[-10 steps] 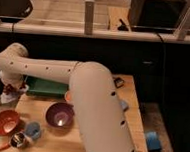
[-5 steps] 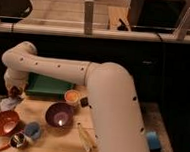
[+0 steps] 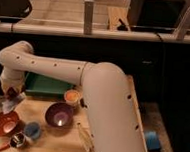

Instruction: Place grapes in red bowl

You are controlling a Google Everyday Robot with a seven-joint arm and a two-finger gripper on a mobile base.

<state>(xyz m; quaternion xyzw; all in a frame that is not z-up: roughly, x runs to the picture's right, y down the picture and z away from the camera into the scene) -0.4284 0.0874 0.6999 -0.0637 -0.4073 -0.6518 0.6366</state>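
My gripper (image 3: 11,98) hangs at the table's left end, just above and behind the red bowl (image 3: 4,124). A small dark reddish lump, the grapes (image 3: 10,90), shows in its grasp. The red bowl sits at the front left corner and its inside looks empty. My white arm sweeps from the lower right up and over to the left, hiding the right part of the table.
A purple bowl (image 3: 60,115) stands right of the red bowl, with a small orange cup (image 3: 72,95) behind it. A green tray (image 3: 47,85) lies at the back. A blue item (image 3: 32,130), a metal can (image 3: 16,140) and a pale long object (image 3: 84,138) lie near the front edge.
The arm's bulky forearm has swung right, uncovering the orange cup and the middle of the table. The gripper has moved slightly toward the red bowl, still holding the grapes.
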